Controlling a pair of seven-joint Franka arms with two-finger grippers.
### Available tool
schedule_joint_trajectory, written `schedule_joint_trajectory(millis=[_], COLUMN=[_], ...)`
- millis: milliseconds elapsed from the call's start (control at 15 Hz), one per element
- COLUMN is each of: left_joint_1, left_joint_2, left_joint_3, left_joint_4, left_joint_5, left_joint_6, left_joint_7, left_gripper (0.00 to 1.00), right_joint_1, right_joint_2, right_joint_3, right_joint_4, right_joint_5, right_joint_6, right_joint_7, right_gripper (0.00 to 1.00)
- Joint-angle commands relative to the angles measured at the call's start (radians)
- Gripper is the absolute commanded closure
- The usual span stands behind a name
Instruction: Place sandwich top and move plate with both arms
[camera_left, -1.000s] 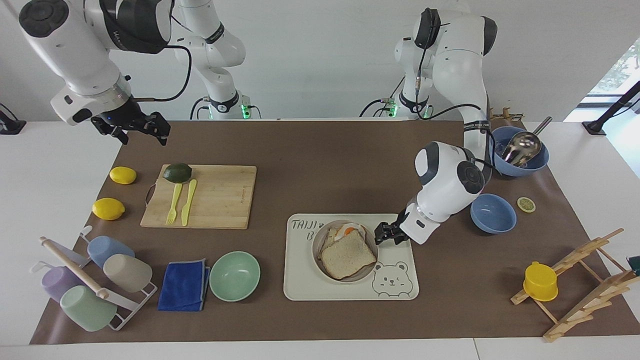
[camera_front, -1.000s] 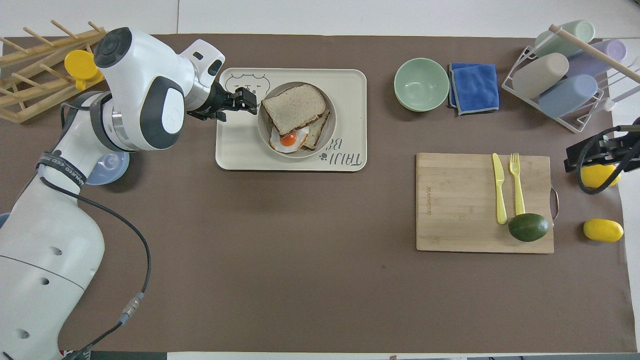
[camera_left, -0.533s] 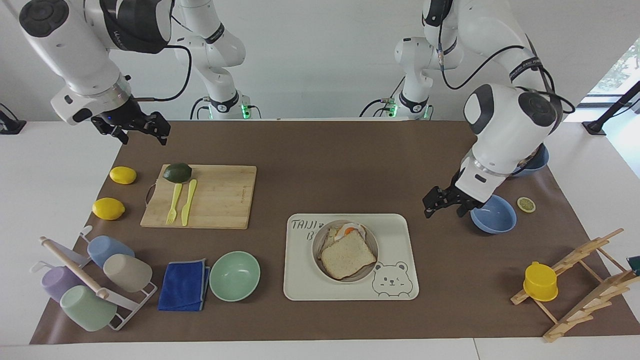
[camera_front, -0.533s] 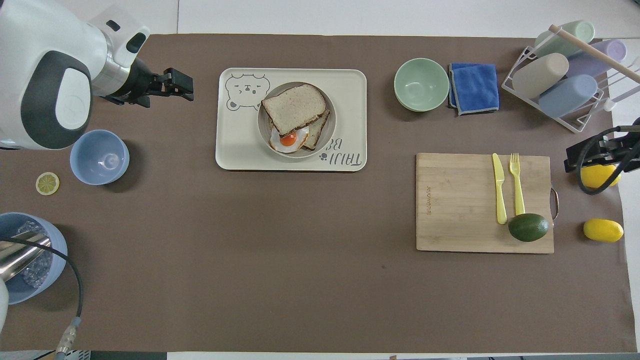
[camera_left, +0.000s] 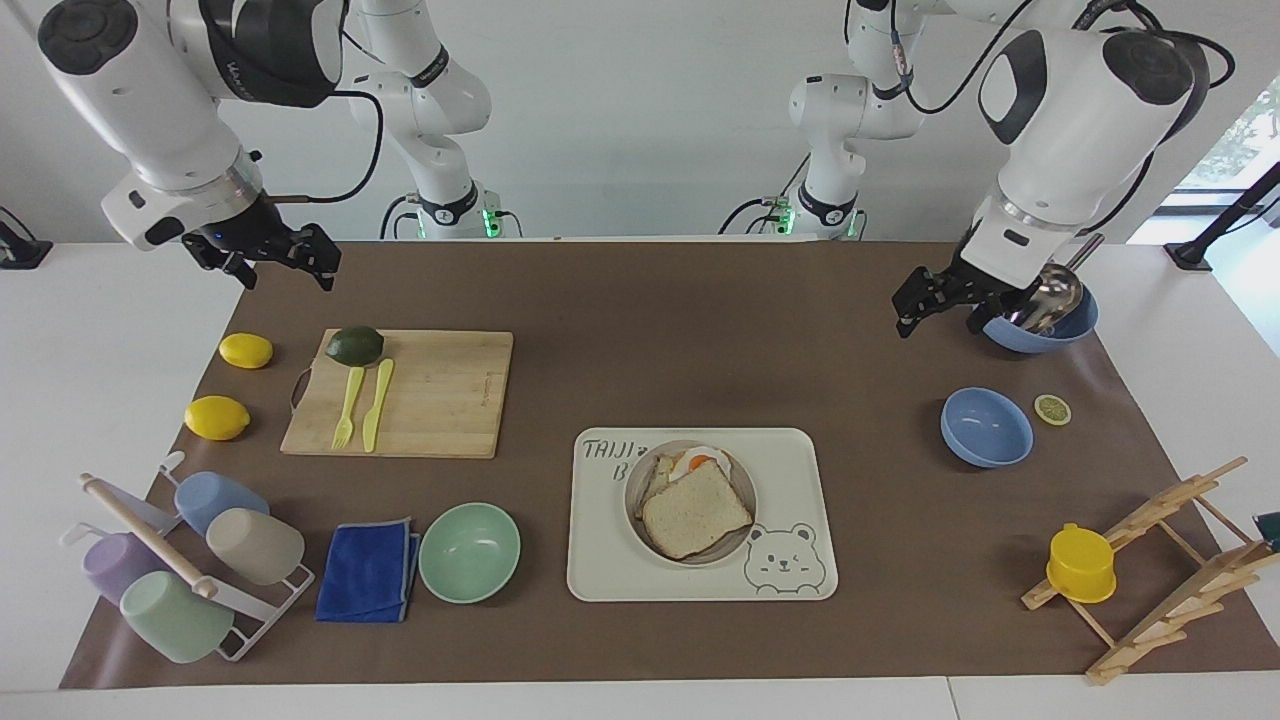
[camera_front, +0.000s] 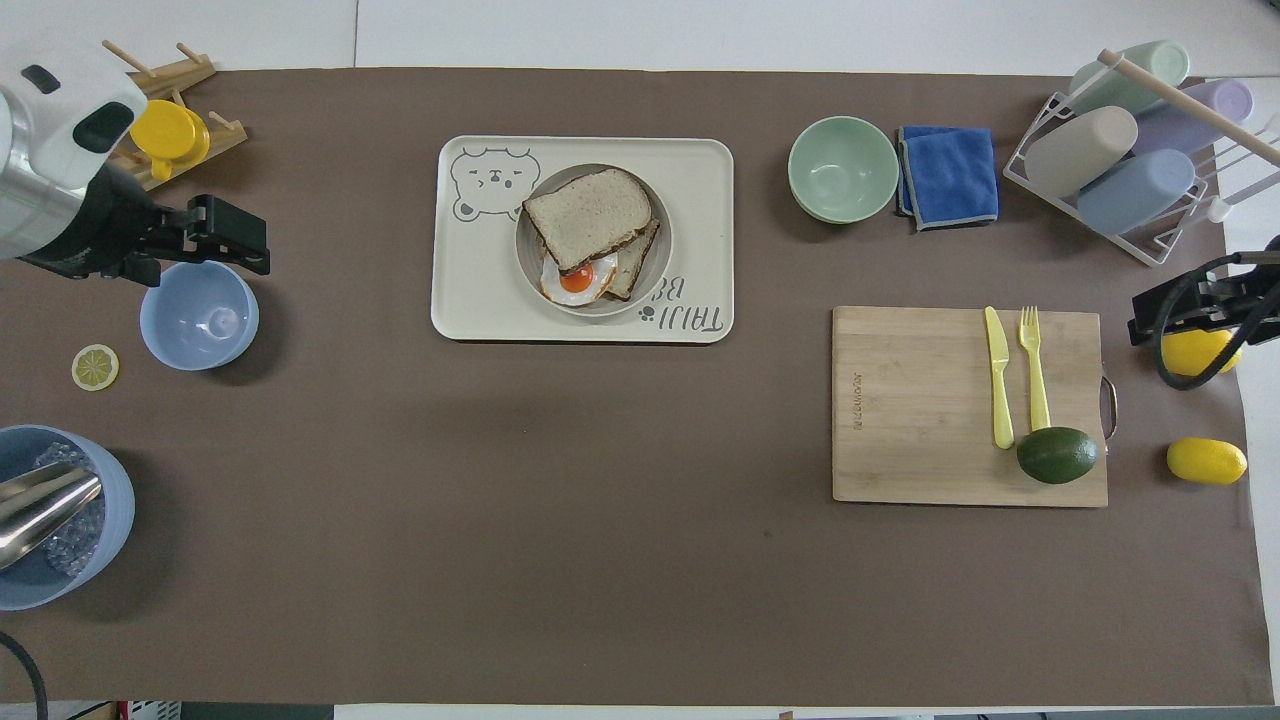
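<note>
1. Brown paper covers the desk (camera_left: 640, 300) under a plain white wall, and our two arms hang above its two ends.
2. Our left hand (camera_left: 935, 298) is spread wide and holds nothing. A second ago it sat low beside the plate; now it has lifted away and hangs over the paper near the small blue bowl.
3. Our right hand (camera_left: 280, 258) is also wide and empty, waiting over the desk's edge near the cutting board (camera_left: 420, 395), unmoved through the last second.
4. Outward from the hands, the sandwich top (camera_left: 697, 508) lies tilted on the egg-topped slice (camera_left: 692, 463), on the plate (camera_left: 745, 540), which rests on the bear-printed tray (camera_left: 795, 480).
5. We judge the first step done: the bread is released and stays put.
6. What remains is moving the plate. Both hands are well apart from it, so each must come in and take a rim.
</note>
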Motion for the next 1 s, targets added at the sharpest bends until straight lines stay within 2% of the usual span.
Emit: schedule_joint_trajectory(millis=[0,133,267,467,667,933], left_joint_1=[0.007,0.009,0.021,0.056,0.058,0.061], left_joint_2=[-0.103,-0.152,-0.170,-0.170,-0.169,-0.164], left_joint_3=[-0.003,-0.006,-0.017,-0.040,-0.045,-0.062], left_joint_4=[-0.119,-0.192,-0.231,-0.206,-0.167,-0.150], left_joint_5=[0.020,0.020,0.020,0.020,0.023,0.051], left_joint_6=[-0.018,-0.014,-0.013,-0.016,-0.077,-0.090], left_joint_7=[0.010,0.013,0.050,0.087,0.088,0.090], left_gripper=[0.00,0.00,0.00,0.00,0.00,0.00], right_joint_1=[-0.006,-0.006,-0.006,-0.007,-0.007,-0.007], right_joint_2=[0.000,0.000,0.000,0.000,0.000,0.000], right_joint_3=[0.002,0.002,0.000,0.002,0.002,0.002], right_joint_4=[0.011,0.011,0.011,0.011,0.011,0.011], right_joint_5=[0.008,0.008,0.008,0.008,0.007,0.007], right_joint_6=[-0.022,-0.022,-0.022,-0.022,-0.020,-0.020], right_joint_7=[-0.023,-0.023,-0.023,-0.023,-0.023,-0.023], right_gripper=[0.00,0.00,0.00,0.00,0.00,0.00])
